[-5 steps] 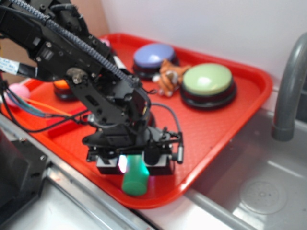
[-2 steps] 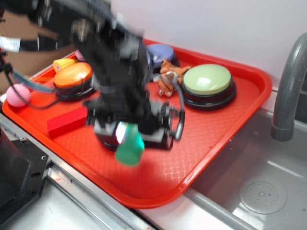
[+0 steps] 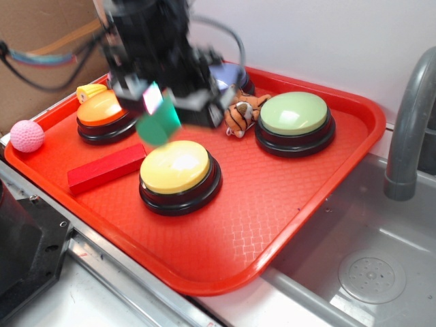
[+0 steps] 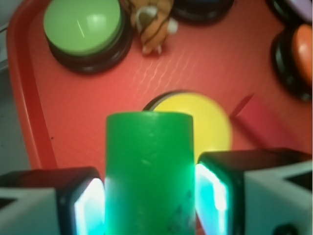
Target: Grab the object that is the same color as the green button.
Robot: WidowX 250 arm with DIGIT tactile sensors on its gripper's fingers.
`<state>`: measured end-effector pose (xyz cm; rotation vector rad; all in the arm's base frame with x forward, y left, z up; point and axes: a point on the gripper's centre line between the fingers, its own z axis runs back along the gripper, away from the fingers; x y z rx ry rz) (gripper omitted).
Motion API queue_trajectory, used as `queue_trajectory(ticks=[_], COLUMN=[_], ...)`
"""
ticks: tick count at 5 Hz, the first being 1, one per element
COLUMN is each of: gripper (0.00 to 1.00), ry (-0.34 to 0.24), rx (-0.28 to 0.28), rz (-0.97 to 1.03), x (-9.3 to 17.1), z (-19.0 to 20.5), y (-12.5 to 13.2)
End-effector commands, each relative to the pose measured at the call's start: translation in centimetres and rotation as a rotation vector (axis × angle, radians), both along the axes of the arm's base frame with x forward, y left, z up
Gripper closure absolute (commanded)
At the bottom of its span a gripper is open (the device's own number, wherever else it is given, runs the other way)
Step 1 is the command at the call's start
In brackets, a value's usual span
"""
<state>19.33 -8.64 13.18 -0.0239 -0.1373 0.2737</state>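
My gripper (image 3: 162,109) is shut on the green cylinder block (image 3: 159,125) and holds it in the air above the red tray (image 3: 272,211), over the near-left side of the yellow dome button (image 3: 176,167). In the wrist view the green cylinder (image 4: 149,171) fills the gap between my two lit pads (image 4: 89,206), with the yellow button (image 4: 205,122) below it. The pale-green dome button (image 3: 294,114) on its black base sits at the tray's back right; it also shows in the wrist view (image 4: 82,24) at top left.
A red rectangular block (image 3: 105,168) lies left of the yellow button. An orange button (image 3: 102,112), a purple button (image 3: 231,75), a toy tiger (image 3: 240,114) and a pink ball (image 3: 27,135) are on the tray. A grey faucet (image 3: 409,129) and sink are at right.
My gripper has lifted the green cylinder from the tray's front edge and carried it up and back to the left. The yellow button, hidden before, now shows.
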Motion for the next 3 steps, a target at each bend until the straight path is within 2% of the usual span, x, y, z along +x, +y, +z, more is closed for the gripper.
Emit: queue_trajectory(ticks=[1,2,3], gripper=[1.0,1.0,1.0], ry=[-0.091,-0.138,-0.044], rx=[0.003,0.052,0.02], rz=[-0.115,-0.174,-0.167], x=[3.1,3.9,3.7], z=[6.1,7.0,6.0], y=[5.5,7.1,6.9])
